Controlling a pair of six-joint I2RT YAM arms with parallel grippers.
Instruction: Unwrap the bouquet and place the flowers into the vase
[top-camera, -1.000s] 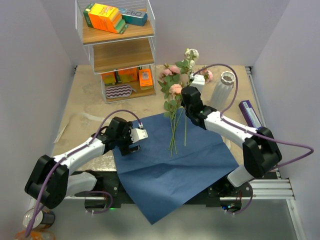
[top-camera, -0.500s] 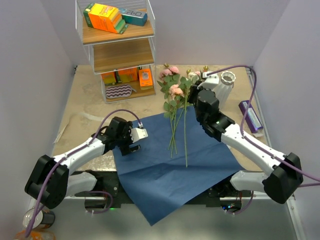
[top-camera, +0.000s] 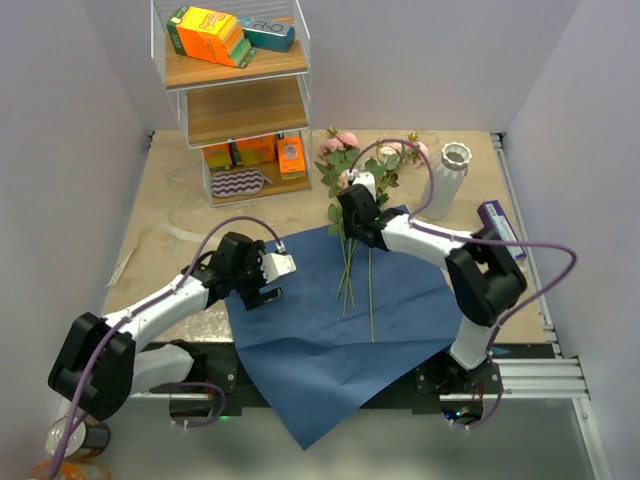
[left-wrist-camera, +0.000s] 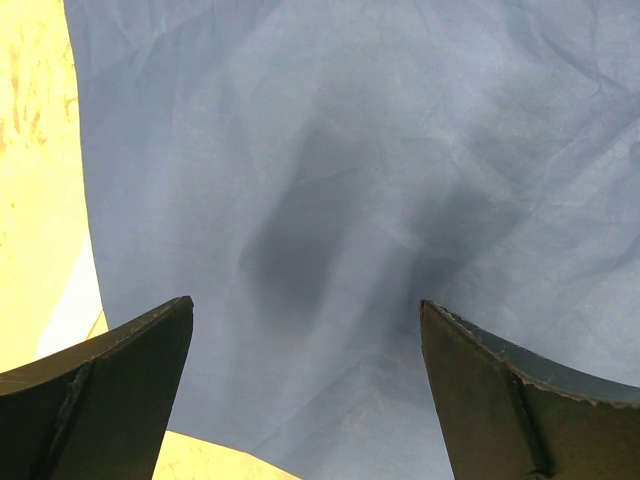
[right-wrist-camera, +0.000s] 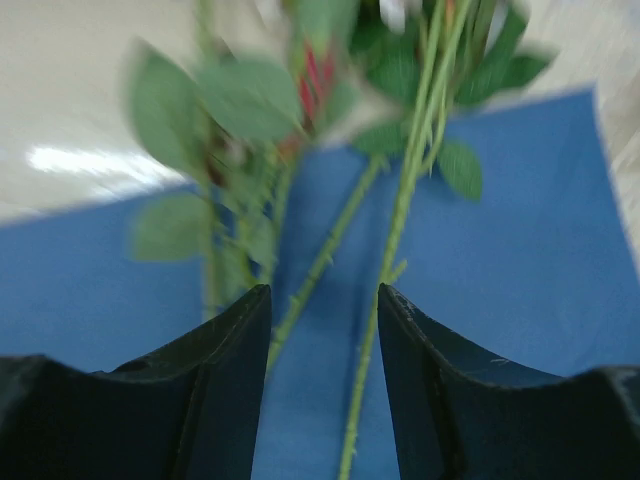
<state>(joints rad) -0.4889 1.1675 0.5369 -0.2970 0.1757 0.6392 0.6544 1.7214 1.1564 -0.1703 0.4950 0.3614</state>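
Several flowers (right-wrist-camera: 400, 230) lie on the blue paper (left-wrist-camera: 350, 150) just ahead of the right claw (right-wrist-camera: 323, 295), its jaws parted. The vase (top-camera: 447, 180) stands apart, rightward. The left claw (left-wrist-camera: 305, 305) gapes wide above the paper.

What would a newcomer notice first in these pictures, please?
The blue paper lies spread open at the near middle of the table, with the flowers lying loose across its far edge, stems on the paper. The right gripper hangs open just above those stems, while the white ribbed vase stands at the far right with no flowers in it.
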